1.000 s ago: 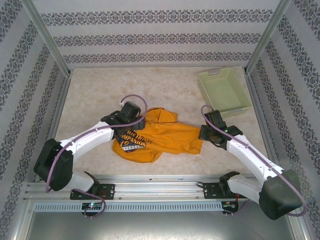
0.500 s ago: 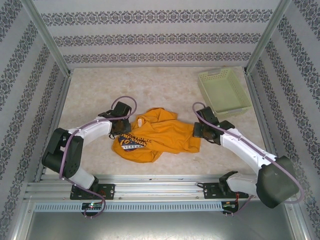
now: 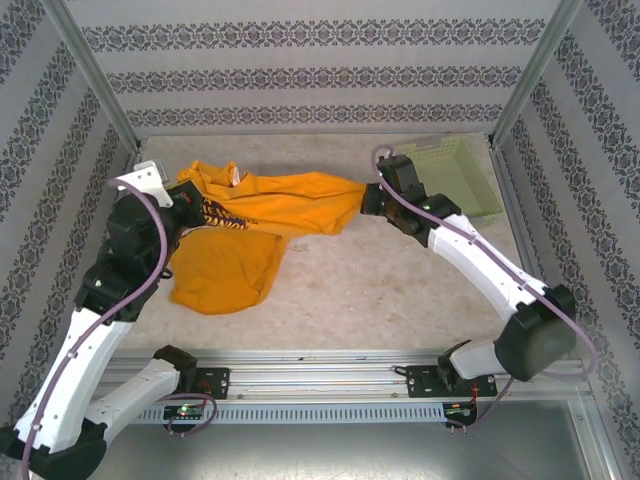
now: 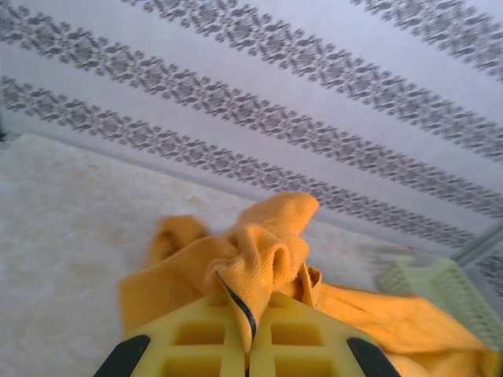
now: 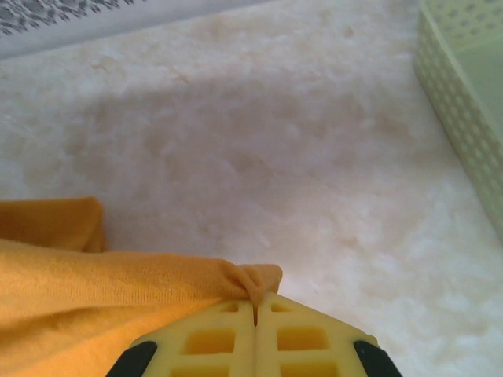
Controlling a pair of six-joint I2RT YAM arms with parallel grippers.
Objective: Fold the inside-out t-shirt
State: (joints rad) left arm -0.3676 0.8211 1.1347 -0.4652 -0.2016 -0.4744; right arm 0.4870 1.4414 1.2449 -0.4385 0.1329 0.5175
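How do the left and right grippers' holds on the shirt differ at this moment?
The left gripper clamps a thick, bunched wad of the shirt, while the right gripper pinches just a thin folded edge. The left gripper sits by the left wall, and the right gripper is close to the basket. Both are shut on the shirt, which is stretched between them.

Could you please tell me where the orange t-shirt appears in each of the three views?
Top external: the t-shirt is stretched across upper centre, draping down at left.
Left wrist: t-shirt bunched at lower centre.
Right wrist: t-shirt at lower left.
Shared landmark: the green basket, at the right in every view.
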